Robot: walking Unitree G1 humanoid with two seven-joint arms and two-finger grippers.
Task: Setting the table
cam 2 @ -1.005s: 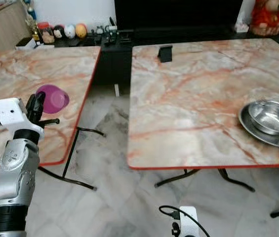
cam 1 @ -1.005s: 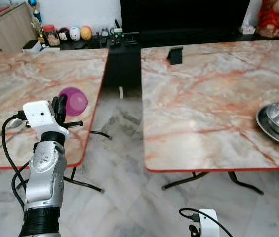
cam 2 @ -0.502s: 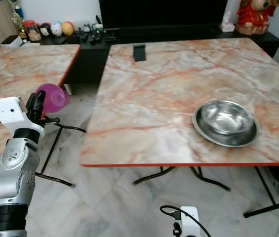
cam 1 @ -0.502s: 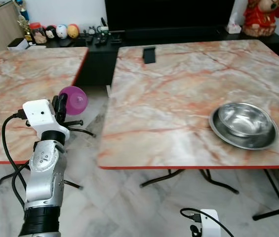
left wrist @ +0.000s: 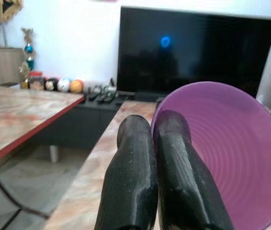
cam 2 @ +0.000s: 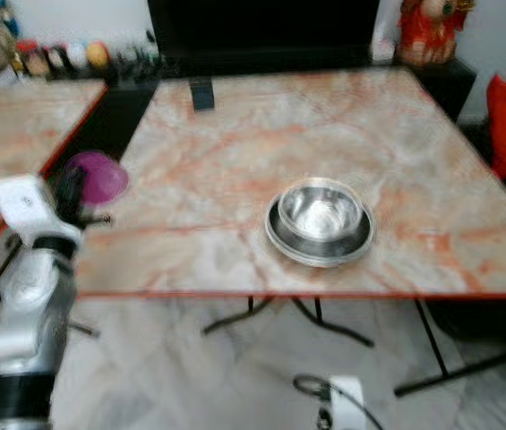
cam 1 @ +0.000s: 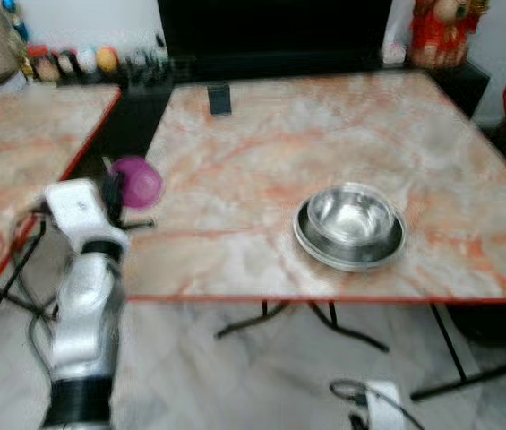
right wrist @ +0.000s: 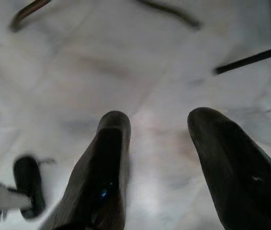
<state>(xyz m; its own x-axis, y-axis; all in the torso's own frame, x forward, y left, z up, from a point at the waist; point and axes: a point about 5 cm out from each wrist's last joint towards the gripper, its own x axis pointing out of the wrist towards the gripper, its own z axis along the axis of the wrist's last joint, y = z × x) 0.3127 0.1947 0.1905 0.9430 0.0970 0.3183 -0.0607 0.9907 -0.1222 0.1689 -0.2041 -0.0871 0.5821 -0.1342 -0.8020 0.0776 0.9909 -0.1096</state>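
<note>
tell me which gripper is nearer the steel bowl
Left. The left gripper, shut on the purple cup, is raised over the table left of the steel bowl. The right gripper hangs low over the floor.

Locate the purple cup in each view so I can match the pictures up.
Left eye view: purple cup at middle left, pinched by the left gripper, over the table's near-left corner.
Right eye view: same cup, further left in the frame.
Left wrist view: cup at right, its rim between the black fingers.
Right wrist view: not in it.
Shared landmark: the steel bowl.
</note>
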